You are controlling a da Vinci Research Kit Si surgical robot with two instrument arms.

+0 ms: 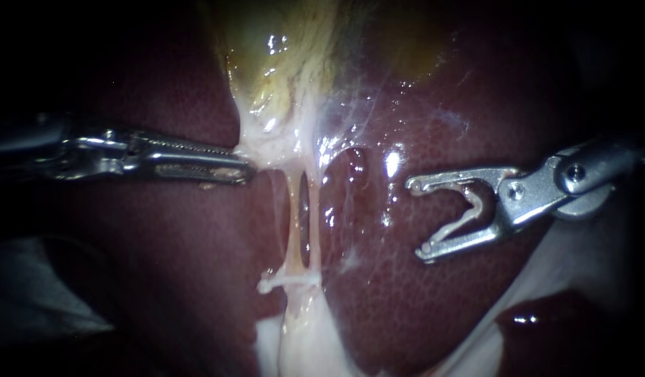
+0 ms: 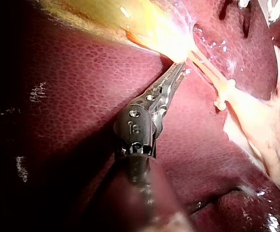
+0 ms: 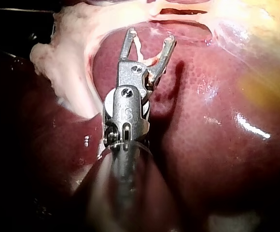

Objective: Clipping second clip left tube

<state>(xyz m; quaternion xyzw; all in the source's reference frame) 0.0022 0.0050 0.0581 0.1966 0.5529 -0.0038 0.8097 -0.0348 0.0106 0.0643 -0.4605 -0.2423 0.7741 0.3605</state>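
Between the two instruments in the endoscope view, two thin, pale yellowish tubes run side by side over the dark red, finely mottled liver (image 1: pixel 420 307). The left tube (image 1: pixel 292 223) and the right tube (image 1: pixel 314 220) lie just beside each other, with a narrow dark slit between them. A small white clip (image 1: pixel 287 281) lies crosswise at their lower end, above a broader pale band; whether it takes the left tube alone or both cannot be told. The slender silver left instrument (image 1: pixel 247 171) comes in level from the left. Its jaws are clenched on the edge of the pale whitish tissue (image 1: pixel 267 150) that hangs under the yellow-green gallbladder (image 1: pixel 280 49), just above the tubes' upper ends. The left wrist view shows the same hold, with the jaw tips (image 2: pixel 180 67) buried in that pale tissue. The silver right instrument (image 1: pixel 419 218) hangs over the liver, well apart from the tubes, with its tips pointing towards them. Its jaws stand wide, cradling a pale V-shaped clip (image 1: pixel 476 213) with one leg against each jaw. In the right wrist view the spread jaws (image 3: pixel 150 36) carry that clip (image 3: pixel 137 48) ahead of the shaft, short of the pale tissue beyond.
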